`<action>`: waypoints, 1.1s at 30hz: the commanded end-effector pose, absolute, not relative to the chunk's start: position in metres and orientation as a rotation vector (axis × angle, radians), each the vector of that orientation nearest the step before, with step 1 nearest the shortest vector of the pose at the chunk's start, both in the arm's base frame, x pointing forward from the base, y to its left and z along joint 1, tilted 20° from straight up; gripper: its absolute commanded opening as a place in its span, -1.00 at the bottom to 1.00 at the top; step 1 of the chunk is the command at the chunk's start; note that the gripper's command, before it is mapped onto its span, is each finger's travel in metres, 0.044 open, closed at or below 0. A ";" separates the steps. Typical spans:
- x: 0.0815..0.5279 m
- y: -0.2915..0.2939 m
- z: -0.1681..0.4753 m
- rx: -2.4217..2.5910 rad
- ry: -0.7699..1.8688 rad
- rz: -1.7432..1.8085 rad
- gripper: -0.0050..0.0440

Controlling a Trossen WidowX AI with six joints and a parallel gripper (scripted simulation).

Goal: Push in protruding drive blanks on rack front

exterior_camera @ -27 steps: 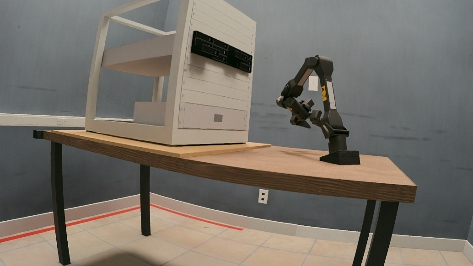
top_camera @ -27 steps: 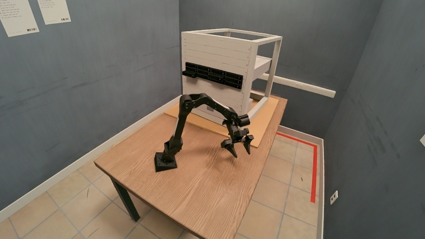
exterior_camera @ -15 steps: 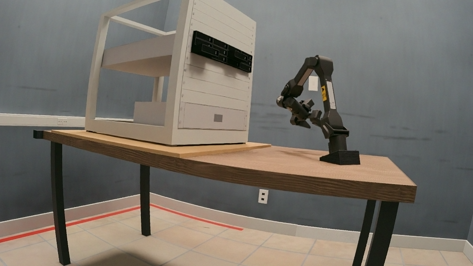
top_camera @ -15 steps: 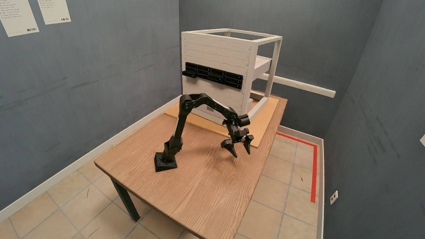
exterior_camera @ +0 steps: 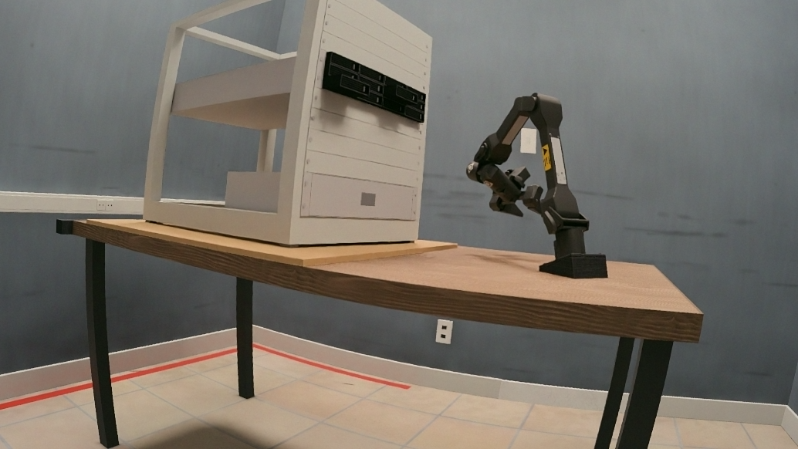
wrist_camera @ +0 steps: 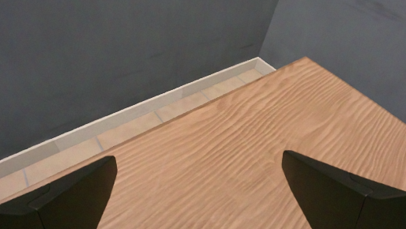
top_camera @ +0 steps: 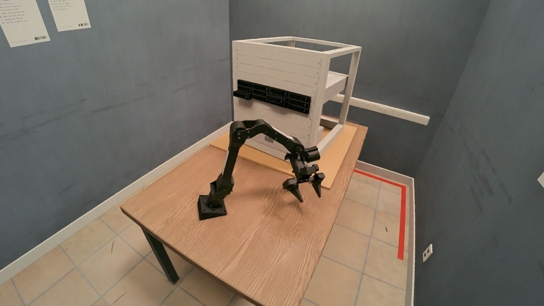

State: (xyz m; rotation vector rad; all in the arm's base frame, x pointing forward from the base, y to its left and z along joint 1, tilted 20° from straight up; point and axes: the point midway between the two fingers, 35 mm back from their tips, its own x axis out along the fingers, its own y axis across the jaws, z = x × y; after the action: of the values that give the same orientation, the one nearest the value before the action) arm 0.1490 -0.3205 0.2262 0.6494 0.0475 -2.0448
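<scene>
Drive blanks (top_camera: 242, 94) (exterior_camera: 354, 84) jut from the rack (top_camera: 278, 68) (exterior_camera: 301, 128), well apart from the wide-open, empty jaws (top_camera: 310, 195) (exterior_camera: 525, 207).

Your surface (top_camera: 243, 235) (exterior_camera: 558, 289) (wrist_camera: 221, 158): brown wood look, wavy grain, matt; darker, coarser grain along edge in exterior view. Your rack (top_camera: 278, 68) (exterior_camera: 301, 167), upper middle of top view: off-white, matt, painted look, smooth. Board (top_camera: 334, 167) (exterior_camera: 329, 255) under rack: tan, smooth, matt. Your jaws (top_camera: 309, 192) (exterior_camera: 527, 205): black, plastic look, low sheen. Sheets (top_camera: 24, 22) (top_camera: 70, 14), upper left of top view: printed paper look, matt.
</scene>
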 end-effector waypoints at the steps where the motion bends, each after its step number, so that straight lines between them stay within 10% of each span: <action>1: 0.148 -0.320 0.235 0.658 0.015 -2.036 1.00; 33: 0.155 -0.285 0.250 0.757 -0.013 -1.873 1.00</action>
State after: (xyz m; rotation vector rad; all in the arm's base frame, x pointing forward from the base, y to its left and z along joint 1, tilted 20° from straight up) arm 0.1544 -0.2997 0.2345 0.7142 0.0343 -1.9462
